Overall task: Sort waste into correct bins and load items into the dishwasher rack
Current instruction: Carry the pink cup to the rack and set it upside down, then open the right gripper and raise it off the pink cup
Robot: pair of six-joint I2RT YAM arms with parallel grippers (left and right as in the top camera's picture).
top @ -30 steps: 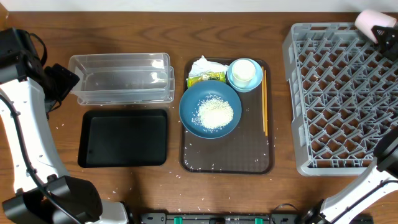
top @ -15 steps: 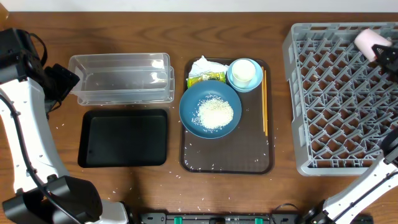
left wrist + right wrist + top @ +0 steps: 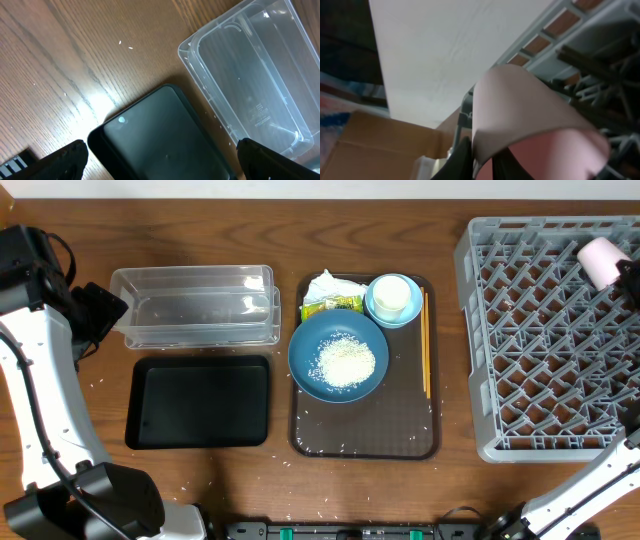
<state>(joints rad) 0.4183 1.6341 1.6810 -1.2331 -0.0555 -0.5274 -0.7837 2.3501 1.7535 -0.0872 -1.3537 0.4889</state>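
Observation:
My right gripper (image 3: 481,162) is shut on the rim of the small pink cup (image 3: 601,258) and holds it over the far right part of the grey dishwasher rack (image 3: 480,340); the cup fills the right wrist view (image 3: 530,120). My left gripper (image 3: 160,162) is open and empty above the black tray (image 3: 198,401), which also shows in the left wrist view (image 3: 165,140), next to the clear tub (image 3: 195,305). The dark-blue bowl (image 3: 305,360) holds rice (image 3: 346,363). The white cup (image 3: 393,294) sits in the light-blue bowl (image 3: 374,308). Napkin (image 3: 328,286), wrapper (image 3: 333,304) and chopsticks (image 3: 426,345) lie nearby.
The bowls, napkin, wrapper and chopsticks rest on a brown serving tray (image 3: 365,430) in the middle of the wooden table. Stray rice grains lie scattered on the table (image 3: 320,515). The clear tub also shows in the left wrist view (image 3: 250,85).
My right gripper has carried the pink cup down and toward me, from beyond the rack's far right corner to above the rack. The left arm has not moved.

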